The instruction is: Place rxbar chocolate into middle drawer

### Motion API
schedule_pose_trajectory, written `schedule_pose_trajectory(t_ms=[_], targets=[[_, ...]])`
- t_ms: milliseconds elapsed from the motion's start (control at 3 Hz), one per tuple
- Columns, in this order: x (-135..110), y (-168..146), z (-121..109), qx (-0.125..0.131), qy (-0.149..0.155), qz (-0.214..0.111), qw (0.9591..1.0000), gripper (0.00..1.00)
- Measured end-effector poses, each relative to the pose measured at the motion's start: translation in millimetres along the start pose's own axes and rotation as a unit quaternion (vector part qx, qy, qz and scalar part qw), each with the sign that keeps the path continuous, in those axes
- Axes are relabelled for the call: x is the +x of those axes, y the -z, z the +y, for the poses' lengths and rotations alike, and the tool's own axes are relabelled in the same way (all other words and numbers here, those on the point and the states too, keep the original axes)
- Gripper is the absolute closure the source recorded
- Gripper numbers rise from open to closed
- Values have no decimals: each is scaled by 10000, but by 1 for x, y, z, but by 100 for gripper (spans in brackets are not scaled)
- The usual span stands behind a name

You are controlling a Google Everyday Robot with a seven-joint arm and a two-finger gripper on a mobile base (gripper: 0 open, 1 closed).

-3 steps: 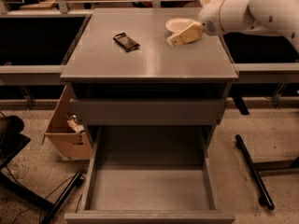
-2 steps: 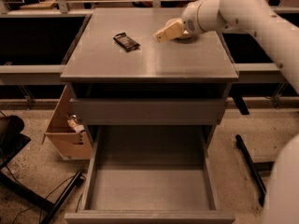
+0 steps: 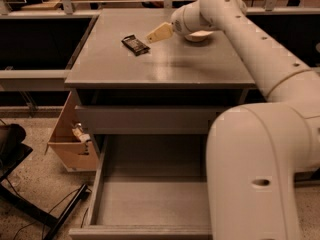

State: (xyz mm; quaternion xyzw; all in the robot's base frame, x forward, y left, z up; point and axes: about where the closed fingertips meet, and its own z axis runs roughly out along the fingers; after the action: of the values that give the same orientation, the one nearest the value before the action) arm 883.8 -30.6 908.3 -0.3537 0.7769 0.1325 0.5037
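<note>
The rxbar chocolate (image 3: 135, 44), a small flat bar in a dark wrapper, lies on the grey cabinet top (image 3: 160, 66) left of centre, towards the back. My gripper (image 3: 158, 33) hovers just right of the bar, pointing left at it and a little above the top, holding nothing that I can see. The middle drawer (image 3: 150, 201) is pulled out below, and its flat grey floor shows with nothing on it. My arm crosses the right side of the view and hides the drawer's right part.
A cream-white bowl (image 3: 199, 36) sits on the top behind my wrist, mostly hidden. A shut drawer front (image 3: 145, 119) sits above the open drawer. A cardboard box (image 3: 70, 141) stands on the floor at the left, with black stand legs (image 3: 60, 219) near it.
My gripper has moved left across the cabinet top, from beside the bowl to just right of the bar. My arm now fills the right side of the view.
</note>
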Motion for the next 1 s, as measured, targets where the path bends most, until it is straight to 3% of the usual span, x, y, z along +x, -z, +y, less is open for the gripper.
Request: schedule_pose_trajectory(t_ms=[333, 667, 1000], targets=[[-31, -29, 17, -288, 131, -76, 9995, 0], [-40, -49, 38, -474, 175, 71, 9987, 0], [-17, -77, 47, -513, -32, 486, 9975, 0]])
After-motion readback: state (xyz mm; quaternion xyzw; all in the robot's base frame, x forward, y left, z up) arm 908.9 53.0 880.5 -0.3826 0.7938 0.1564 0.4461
